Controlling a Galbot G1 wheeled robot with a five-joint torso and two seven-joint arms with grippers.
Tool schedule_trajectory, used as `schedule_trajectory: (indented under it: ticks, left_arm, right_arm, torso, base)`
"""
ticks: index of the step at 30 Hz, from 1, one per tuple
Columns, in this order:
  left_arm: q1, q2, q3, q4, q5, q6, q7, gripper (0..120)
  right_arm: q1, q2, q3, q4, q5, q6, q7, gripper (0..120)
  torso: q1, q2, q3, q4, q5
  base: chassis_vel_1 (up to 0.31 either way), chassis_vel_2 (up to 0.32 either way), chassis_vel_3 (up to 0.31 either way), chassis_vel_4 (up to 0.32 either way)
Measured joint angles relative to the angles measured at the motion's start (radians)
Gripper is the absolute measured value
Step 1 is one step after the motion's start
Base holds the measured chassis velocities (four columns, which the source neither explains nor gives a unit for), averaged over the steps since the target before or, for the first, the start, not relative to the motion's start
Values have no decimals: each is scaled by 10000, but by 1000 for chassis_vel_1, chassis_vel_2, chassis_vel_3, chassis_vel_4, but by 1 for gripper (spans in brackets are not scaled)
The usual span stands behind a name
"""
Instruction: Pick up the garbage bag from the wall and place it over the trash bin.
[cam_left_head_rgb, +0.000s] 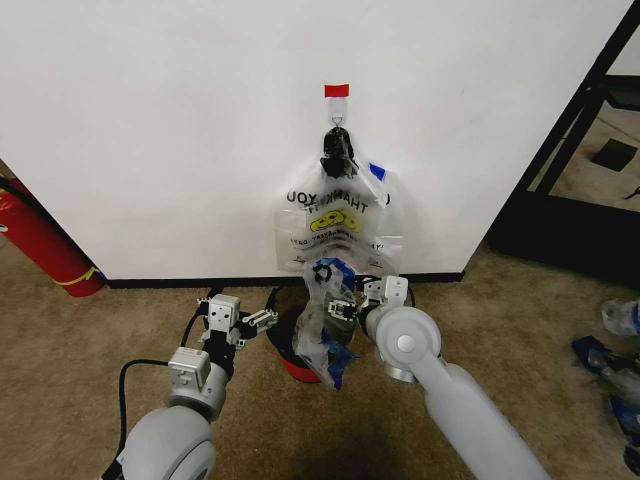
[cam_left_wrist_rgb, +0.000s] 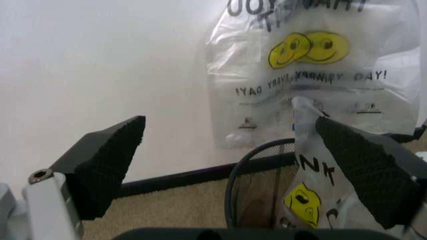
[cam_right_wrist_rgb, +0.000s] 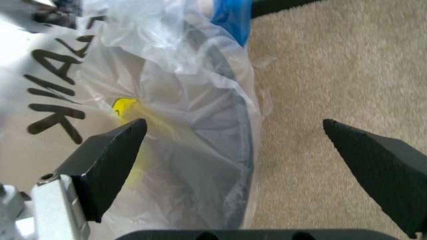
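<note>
We see the garbage bag (cam_left_head_rgb: 328, 320) draped in and over the trash bin (cam_left_wrist_rgb: 257, 165), which sits between our two tools at the foot of the wall (cam_left_head_rgb: 180, 130). Our right tool (cam_right_wrist_rgb: 233, 145) hangs wide open just beside the bag, gripping nothing. Our left tool (cam_left_wrist_rgb: 230, 155) is spread wide too, empty, with the bin's rim ahead of it. Another matching bag hangs on the wall beyond both tools.

Hanging bag (cam_left_wrist_rgb: 313, 75): mirrored "THANK YOU", probably "HAPPY EVERY DAY!"
</note>
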Motion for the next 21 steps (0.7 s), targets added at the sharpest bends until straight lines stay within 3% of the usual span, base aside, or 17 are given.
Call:
schedule_trajectory:
  ticks: [7, 21]
  left_arm:
    - [42, -112, 56, 59, 9, 3, -5, 100]
    - [130, -228, 56, 36, 53, -69, -9, 100]
  right_arm:
    - [-67, 31, 44, -78, 388, 1, 468, 86]
    - [63, 379, -166, -725, 416, 5, 518, 86]
  torso:
    - [0, 0, 0, 0, 0]
    - [0, 0, 0, 1, 0]
  base:
    - [0, 0, 0, 0]
    - [0, 0, 0, 0]
